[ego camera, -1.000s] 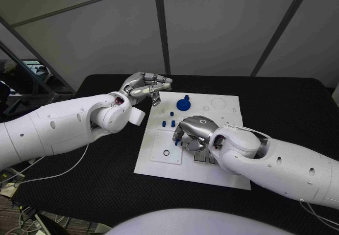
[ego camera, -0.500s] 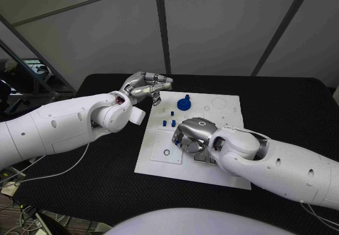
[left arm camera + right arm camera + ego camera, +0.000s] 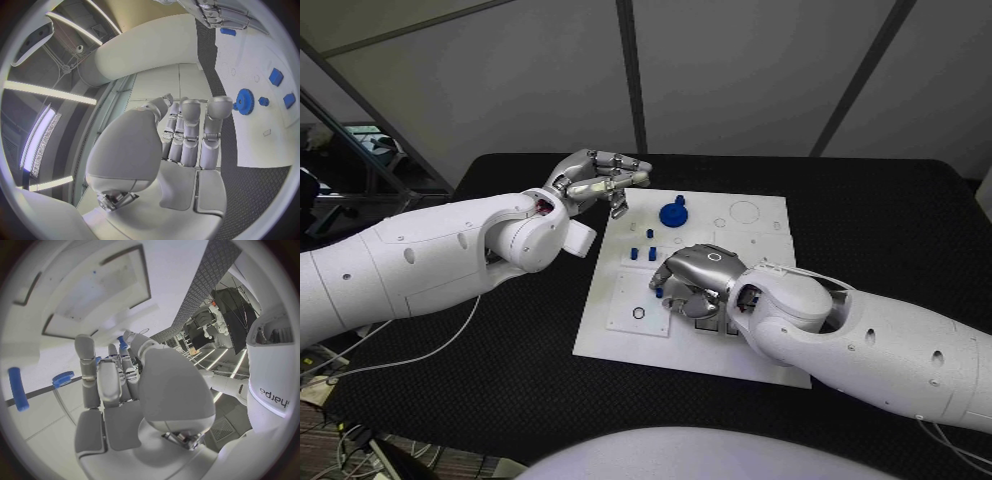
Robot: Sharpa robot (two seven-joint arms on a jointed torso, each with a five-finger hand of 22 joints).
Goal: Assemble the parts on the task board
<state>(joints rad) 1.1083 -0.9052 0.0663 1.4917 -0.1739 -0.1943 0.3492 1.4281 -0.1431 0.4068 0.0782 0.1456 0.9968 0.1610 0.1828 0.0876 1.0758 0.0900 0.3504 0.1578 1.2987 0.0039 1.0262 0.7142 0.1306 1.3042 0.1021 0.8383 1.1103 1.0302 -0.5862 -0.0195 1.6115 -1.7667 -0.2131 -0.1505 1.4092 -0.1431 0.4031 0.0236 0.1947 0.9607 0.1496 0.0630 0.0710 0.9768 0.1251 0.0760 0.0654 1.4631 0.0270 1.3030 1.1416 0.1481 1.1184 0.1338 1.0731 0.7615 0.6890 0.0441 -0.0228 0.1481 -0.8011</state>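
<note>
Several parts are not yet assembled, I judge. On the board (image 3: pixel 747 350), a blue gear (image 3: pixel 674 213) stands near the far edge, and small blue pegs (image 3: pixel 645 247) lie loose toward the left edge. The right hand (image 3: pixel 692 280) is over the board's middle with fingers curled down; whether it grasps a part, I cannot tell. The left hand (image 3: pixel 599 180) hovers clenched and without any part at the far left corner.

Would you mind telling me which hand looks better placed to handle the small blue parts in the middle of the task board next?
The right hand, probably. It hovers low over the task board, fingers curled beside the small blue parts. The left hand sits at the board's far-left corner, fingers curled, away from them.
</note>
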